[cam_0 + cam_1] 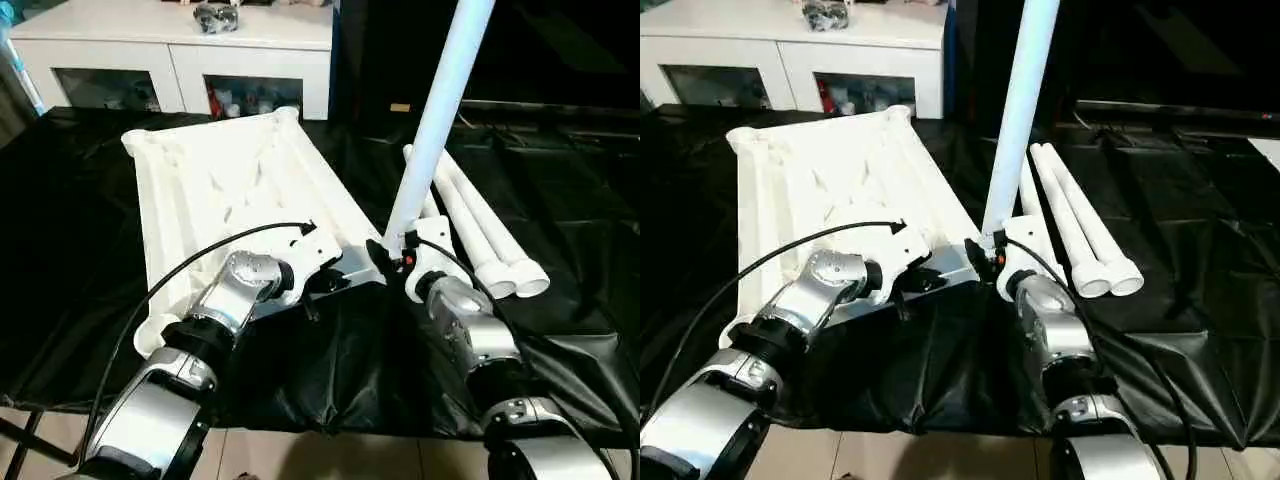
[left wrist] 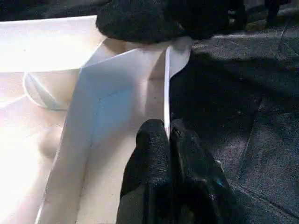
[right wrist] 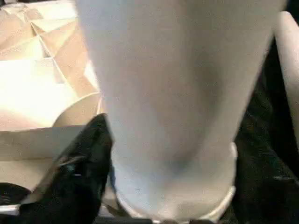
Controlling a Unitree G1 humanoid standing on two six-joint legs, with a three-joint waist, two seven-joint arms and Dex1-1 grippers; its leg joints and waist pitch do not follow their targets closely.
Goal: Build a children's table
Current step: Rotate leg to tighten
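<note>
First leg going in
Left hand (image 2: 168, 140) is pinching the top's rim (image 2: 166, 84); right hand (image 1: 395, 255) is holding the upright leg (image 1: 440, 110) by the corner socket; spare legs (image 1: 490, 235) are lying beyond it.

Home-like room: white glass-door cabinet (image 1: 175, 60)

Glossy black sheet (image 1: 560, 200) under smooth white plastic top (image 1: 200, 180).

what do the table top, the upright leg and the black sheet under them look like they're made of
Table top: looks like white moulded plastic, matt with a slight sheen; thin walls and moulded ribs show on its underside.
Upright leg: smooth white tube, probably plastic too; even surface, soft highlights.
Black sheet: thin, glossy film or coated fabric, judging by its wrinkles and shiny creases.
</note>
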